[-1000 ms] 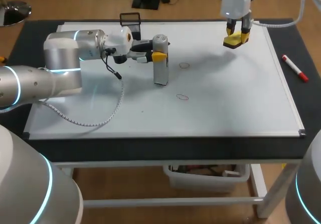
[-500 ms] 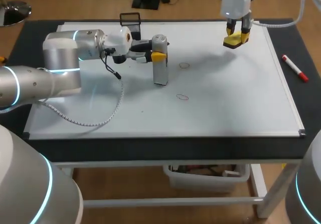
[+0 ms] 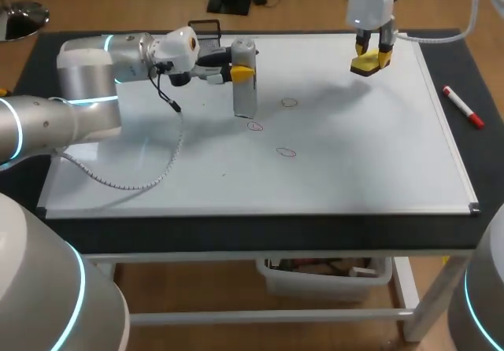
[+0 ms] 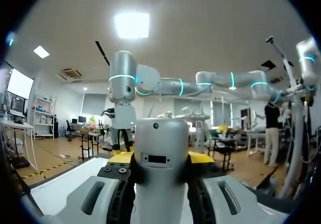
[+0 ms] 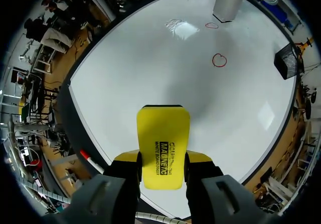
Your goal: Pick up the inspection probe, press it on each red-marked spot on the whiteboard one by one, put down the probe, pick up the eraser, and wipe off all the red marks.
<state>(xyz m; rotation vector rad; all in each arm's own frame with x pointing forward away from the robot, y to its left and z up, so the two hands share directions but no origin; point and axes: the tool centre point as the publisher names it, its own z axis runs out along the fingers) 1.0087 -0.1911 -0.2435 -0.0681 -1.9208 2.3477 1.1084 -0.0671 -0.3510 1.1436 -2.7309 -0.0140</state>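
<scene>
The probe point(image 3: 245, 79) is silver, eraser point(image 3: 366, 65) yellow, marks point(image 3: 255, 126) red.

Probe foot, tool tips and eraser partly out of sight

From the left wrist, the probe point(image 4: 161, 169) covers most of the left tool's point(image 4: 160, 157) yellow tips, and its lower end runs off the picture. From above, whether its foot touches the whiteboard point(image 3: 354, 162) cannot be told. The right tool's point(image 3: 370, 58) fingers hide part of the eraser point(image 3: 365, 67), and its arm is cut off beyond the worktop's far edge. The left arm covers part of a black holder point(image 3: 206, 27) at that edge.
</scene>
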